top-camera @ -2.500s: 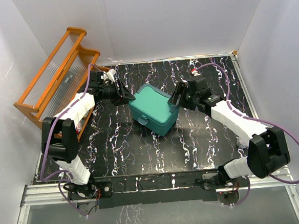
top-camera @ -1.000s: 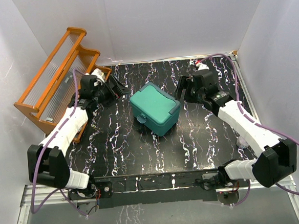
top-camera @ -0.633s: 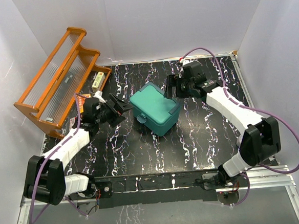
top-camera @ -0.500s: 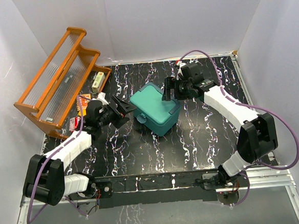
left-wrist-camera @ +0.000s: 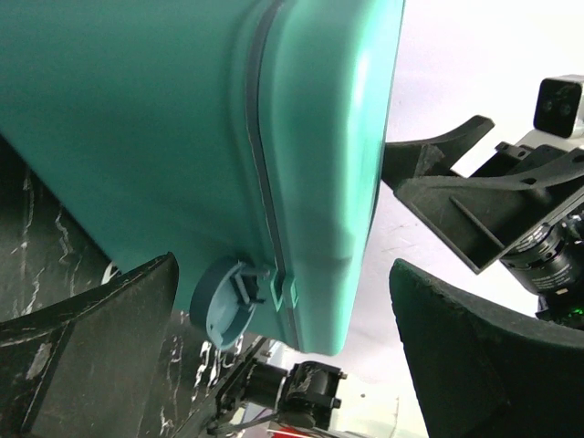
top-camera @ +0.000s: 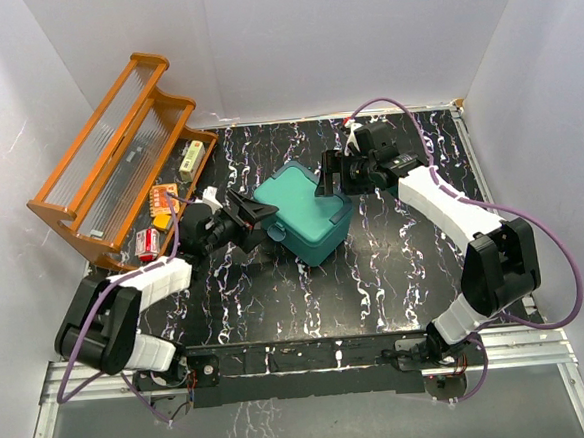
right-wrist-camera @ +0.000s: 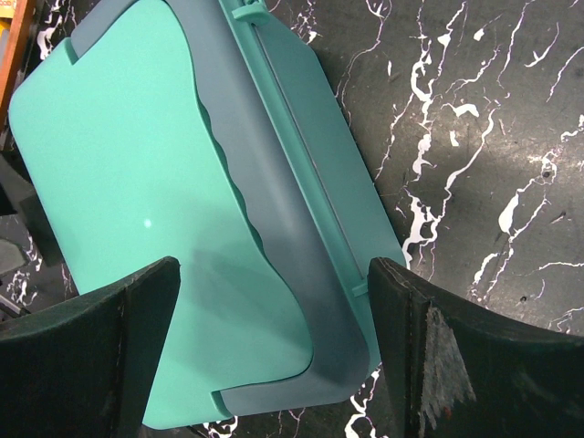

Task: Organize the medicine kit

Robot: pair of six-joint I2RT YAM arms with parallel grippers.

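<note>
The left pincer (top-camera: 255, 215) and right pincer (top-camera: 327, 178) are released, empty, flanking the shut medicine kit (top-camera: 303, 210). The latch (left-wrist-camera: 224, 302) should be approached squarely; the far side braced.

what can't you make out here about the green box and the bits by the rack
- Inside of the medicine kit: hidden in every view, since it is shut.
- Labels on the small packs by the orange rack: too small in the top view.
- Whether the left gripper touches the kit: overlapped in the top view, and the gap from its fingertips to the kit is hard to judge in the left wrist view.
</note>
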